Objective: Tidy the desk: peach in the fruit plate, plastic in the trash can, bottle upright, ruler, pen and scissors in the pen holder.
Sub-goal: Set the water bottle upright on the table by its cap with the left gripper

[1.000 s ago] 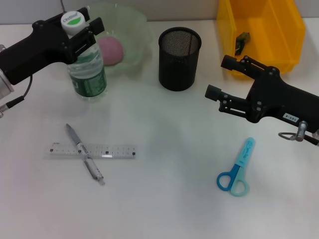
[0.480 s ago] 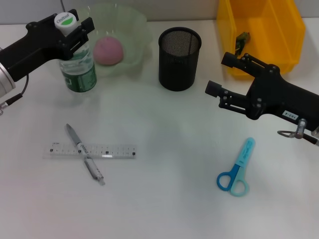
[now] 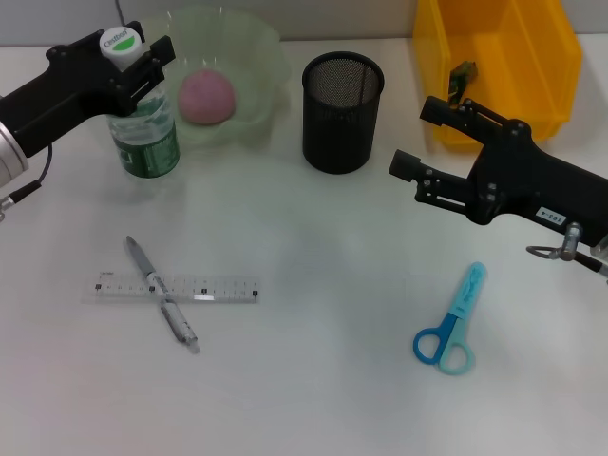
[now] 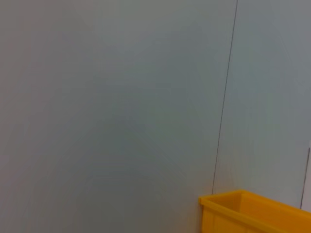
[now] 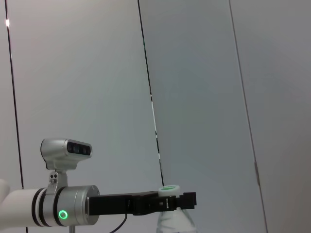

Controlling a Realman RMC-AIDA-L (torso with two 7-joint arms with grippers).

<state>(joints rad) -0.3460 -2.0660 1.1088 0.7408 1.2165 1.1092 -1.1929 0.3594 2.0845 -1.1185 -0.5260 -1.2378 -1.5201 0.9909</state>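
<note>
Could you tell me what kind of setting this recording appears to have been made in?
Probably a lab test bench staged as an office desk: a plain white table before bare wall panels, with a mesh pen holder, scissors, a ruler and a yellow bin laid out for two robot arms.

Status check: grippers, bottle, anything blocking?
Left gripper shut on bottle, upright beside fruit plate. Right gripper open, idle near trash can. Nothing blocking.
</note>
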